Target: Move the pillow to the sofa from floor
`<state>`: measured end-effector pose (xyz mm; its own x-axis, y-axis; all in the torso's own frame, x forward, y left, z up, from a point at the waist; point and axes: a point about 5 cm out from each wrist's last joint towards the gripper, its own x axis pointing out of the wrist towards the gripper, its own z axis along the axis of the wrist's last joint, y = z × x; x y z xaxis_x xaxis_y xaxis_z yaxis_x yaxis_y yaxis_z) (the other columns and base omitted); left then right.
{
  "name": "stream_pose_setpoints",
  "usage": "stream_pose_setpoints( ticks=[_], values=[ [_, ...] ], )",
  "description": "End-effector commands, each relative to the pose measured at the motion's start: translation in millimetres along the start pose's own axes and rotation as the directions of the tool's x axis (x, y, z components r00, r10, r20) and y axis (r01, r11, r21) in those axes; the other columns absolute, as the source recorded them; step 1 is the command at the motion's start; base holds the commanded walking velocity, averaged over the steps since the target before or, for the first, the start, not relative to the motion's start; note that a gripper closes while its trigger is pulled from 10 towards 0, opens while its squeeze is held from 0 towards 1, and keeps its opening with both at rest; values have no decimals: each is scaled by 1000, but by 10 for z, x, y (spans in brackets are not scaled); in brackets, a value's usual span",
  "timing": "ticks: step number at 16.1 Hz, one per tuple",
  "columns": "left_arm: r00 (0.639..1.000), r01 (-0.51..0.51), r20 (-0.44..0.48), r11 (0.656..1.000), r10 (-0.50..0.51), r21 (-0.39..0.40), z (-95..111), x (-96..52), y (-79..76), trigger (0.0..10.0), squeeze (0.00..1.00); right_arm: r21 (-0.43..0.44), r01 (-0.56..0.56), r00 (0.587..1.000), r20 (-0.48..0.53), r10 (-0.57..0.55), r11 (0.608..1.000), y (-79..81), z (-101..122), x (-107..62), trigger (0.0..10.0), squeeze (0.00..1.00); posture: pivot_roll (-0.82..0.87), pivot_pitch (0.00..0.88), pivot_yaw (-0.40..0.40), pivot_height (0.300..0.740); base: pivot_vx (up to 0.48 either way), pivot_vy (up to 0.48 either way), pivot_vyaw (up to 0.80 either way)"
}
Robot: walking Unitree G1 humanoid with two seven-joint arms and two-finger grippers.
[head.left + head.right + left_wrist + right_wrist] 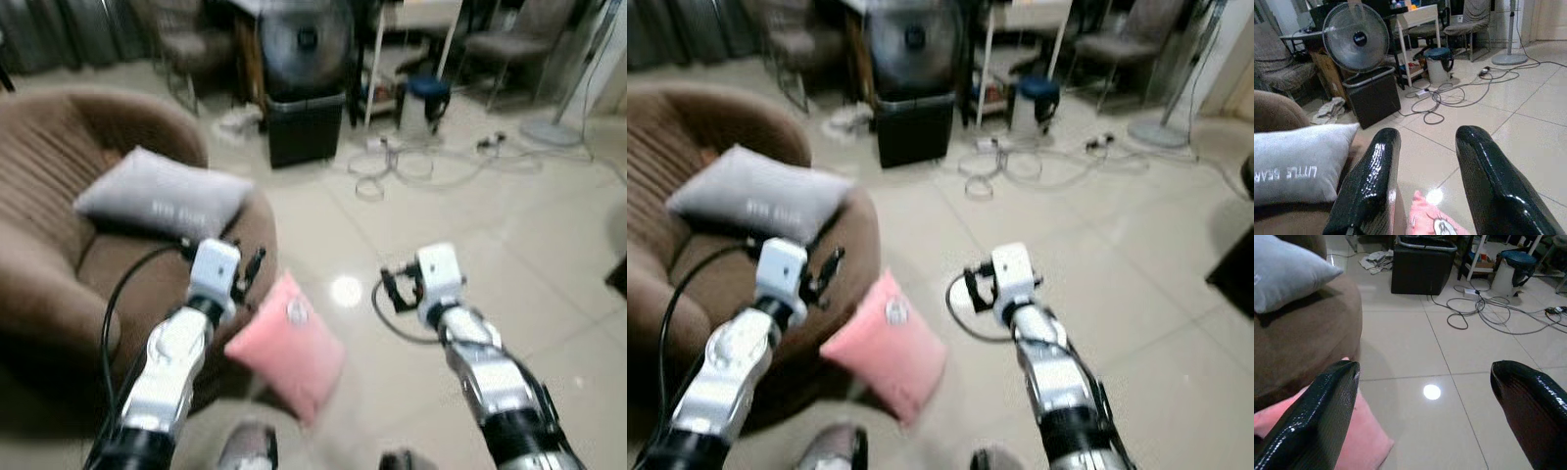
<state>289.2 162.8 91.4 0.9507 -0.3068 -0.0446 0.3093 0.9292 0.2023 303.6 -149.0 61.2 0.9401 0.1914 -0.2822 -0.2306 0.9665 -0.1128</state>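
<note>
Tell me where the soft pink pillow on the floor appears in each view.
Left eye: pink pillow low centre, against the brown sofa.
Right eye: pillow lower left of centre.
Left wrist: pillow's corner between the fingers.
Right wrist: pillow by one finger.
Shared landmark: grey pillow on the sofa.

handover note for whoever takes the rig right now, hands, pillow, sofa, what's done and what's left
Left hand: open, holding nothing, raised over the front edge of the brown sofa, above the pink pillow.
Right hand: open, holding nothing, raised over bare floor to the right of the pink pillow.
Pink pillow: on the floor, leaning against the sofa's front, not yet gripped.
Grey pillow: lying on the sofa seat.
Done: robot stands at the pillow with both hands forward.
Left: lower the hands, grip the pink pillow, lift it onto the sofa.
</note>
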Motion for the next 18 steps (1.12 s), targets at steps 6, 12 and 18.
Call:
stream_pose_setpoints(
  ticks=[6, 12, 18],
  values=[
    [998, 63, -2, 998, -63, 7, 18, 16, -52, 10000, 0, 5, -1, 1000, 12, 1, 1000, -8, 39, 1, 10000, 0, 39, 0, 3, 664, 146, 0, 0],
    [997, 76, -9, 997, -76, 8, 4, 7, -64, 10000, 0, -16, -7, 1000, 10, 7, 1000, -6, 33, -7, 10000, 0, 39, 0, 2, 664, 339, 0, 0],
    [997, 83, -10, 997, -83, 10, -3, 4, -75, 10000, 0, -36, -30, 999, 10, 30, 999, 15, 33, -10, 10000, 0, 38, 0, 3, 664, 338, 0, 86]
  ],
)
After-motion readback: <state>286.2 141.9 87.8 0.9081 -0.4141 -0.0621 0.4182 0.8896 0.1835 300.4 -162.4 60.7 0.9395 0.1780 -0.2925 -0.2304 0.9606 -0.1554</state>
